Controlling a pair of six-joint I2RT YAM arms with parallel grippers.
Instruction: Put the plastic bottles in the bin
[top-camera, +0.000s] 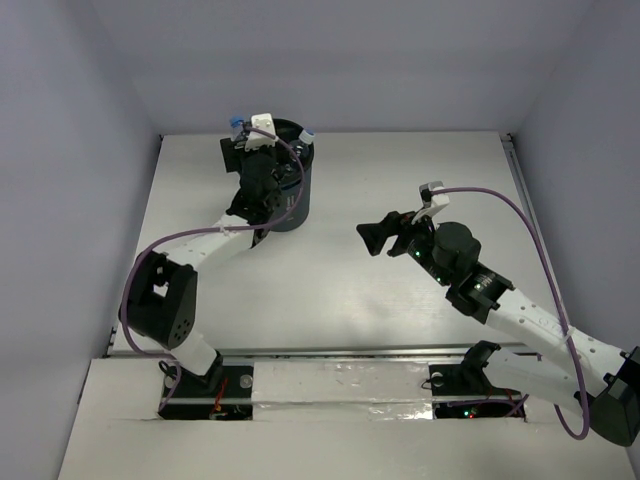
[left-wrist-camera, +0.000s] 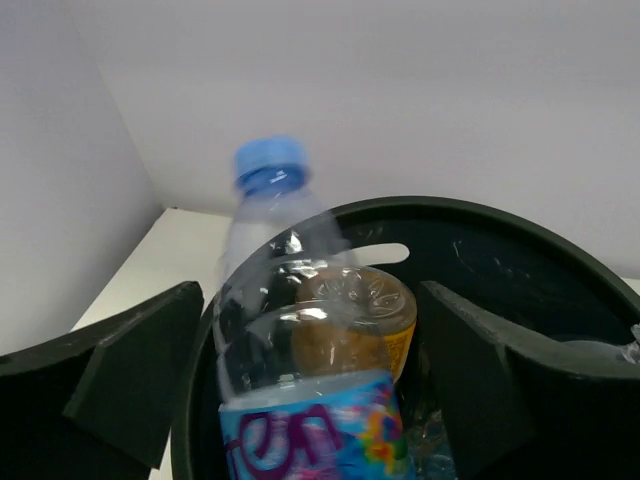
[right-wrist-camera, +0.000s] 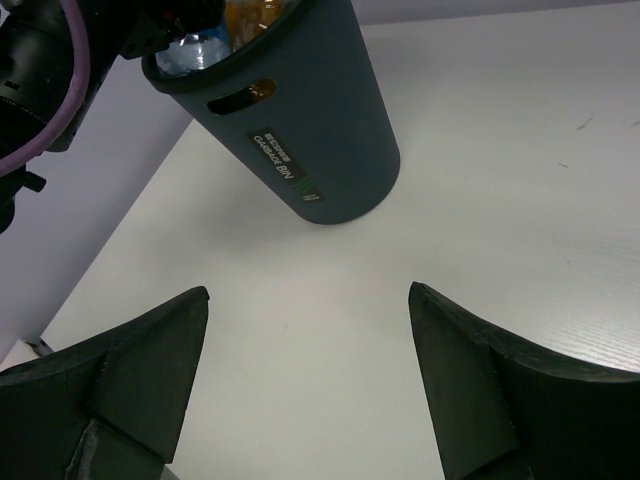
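Left gripper (left-wrist-camera: 310, 290) hangs over the bin (left-wrist-camera: 520, 240) with its jaws spread wide, both clear of the blurred blue-capped bottle (left-wrist-camera: 285, 300) between them, whose lower part sits inside the rim. Right gripper (right-wrist-camera: 308, 295) is spread and empty above the table (right-wrist-camera: 520, 180)

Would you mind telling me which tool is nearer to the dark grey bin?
Left. The left tool sits over the bin rim, a blue-capped bottle between its fingers; the right tool hangs open above the table, off to the bin's side.
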